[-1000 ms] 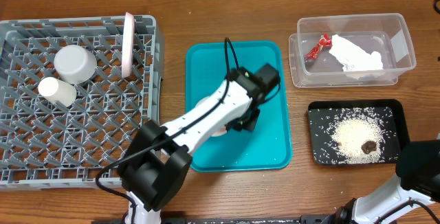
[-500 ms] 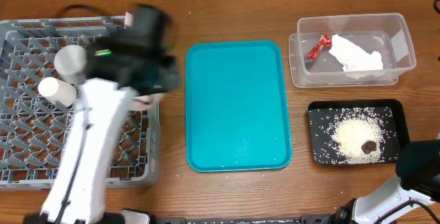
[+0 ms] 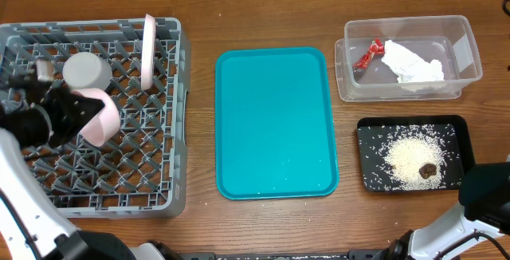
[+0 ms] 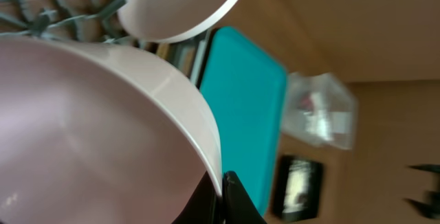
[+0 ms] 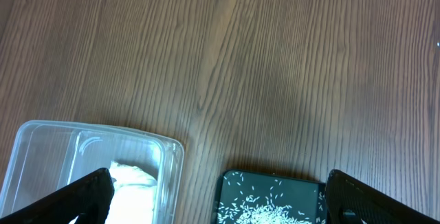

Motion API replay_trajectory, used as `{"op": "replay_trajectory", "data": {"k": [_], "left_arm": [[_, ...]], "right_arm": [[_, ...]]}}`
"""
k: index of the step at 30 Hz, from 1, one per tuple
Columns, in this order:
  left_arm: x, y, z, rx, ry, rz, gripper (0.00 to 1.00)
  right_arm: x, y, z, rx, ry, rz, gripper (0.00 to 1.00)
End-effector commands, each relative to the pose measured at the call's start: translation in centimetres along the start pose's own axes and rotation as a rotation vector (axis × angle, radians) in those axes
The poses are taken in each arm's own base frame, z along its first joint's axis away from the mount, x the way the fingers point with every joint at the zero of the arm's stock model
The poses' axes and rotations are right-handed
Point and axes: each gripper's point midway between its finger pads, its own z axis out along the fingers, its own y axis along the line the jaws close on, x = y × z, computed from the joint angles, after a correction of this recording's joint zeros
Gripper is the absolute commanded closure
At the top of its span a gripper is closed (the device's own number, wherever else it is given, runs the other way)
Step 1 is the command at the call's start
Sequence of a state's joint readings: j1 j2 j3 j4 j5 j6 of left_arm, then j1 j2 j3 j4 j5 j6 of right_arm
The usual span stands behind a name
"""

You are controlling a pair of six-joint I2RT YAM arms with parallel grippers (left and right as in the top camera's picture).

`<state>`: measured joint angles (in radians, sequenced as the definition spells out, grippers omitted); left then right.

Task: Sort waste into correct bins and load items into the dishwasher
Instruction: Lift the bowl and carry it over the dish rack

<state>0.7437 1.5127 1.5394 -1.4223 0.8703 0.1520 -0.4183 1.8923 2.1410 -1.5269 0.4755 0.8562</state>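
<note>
My left gripper [image 3: 70,113] is over the left part of the grey dishwasher rack [image 3: 163,172], shut on the rim of a pinkish-white bowl [image 3: 100,117]. In the left wrist view the bowl [image 4: 89,128] fills the lower left of the frame, and the black fingertips [image 4: 234,200] pinch its rim. An upturned white bowl [image 3: 86,71] and a plate [image 3: 149,51] standing on edge are in the rack. The cup is hidden. The clear tub [image 3: 462,49] holds the red wrapper [image 3: 368,54] and the napkin [image 3: 413,65]. Rice [image 3: 410,160] and a brown scrap [image 3: 428,169] lie in the black tray [image 3: 368,132]. My right gripper [image 5: 237,198] hangs open to the right of both bins.
The teal tray [image 3: 275,120] lies between the rack and the bins with nothing on it. Part of the right arm [image 3: 486,190] shows at the table's lower right corner. Bare wooden tabletop [image 5: 275,66] stretches beyond the bins.
The left arm has swung from the teal tray over to the rack's left side, carrying the bowl. The teal tray is now bare. The right arm has not moved.
</note>
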Motion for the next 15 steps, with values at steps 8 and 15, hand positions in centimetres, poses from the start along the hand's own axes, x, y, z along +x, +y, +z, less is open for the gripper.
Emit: {"op": "replay_trajectory", "data": {"k": [8,15], "left_arm": [[-1.4,3.5,-1.3,0.489,-0.316,0.028,0.96],[-2.3,7.9,0.2,0.599,-0.378,-0.053,0.96]], "right_arm": [[-0.9,-0.2,-1.5,-0.030,-0.035,0.023,0.00],[-0.9,-0.2,-1.5,-0.030,-0.034,0.023,0.00]]}}
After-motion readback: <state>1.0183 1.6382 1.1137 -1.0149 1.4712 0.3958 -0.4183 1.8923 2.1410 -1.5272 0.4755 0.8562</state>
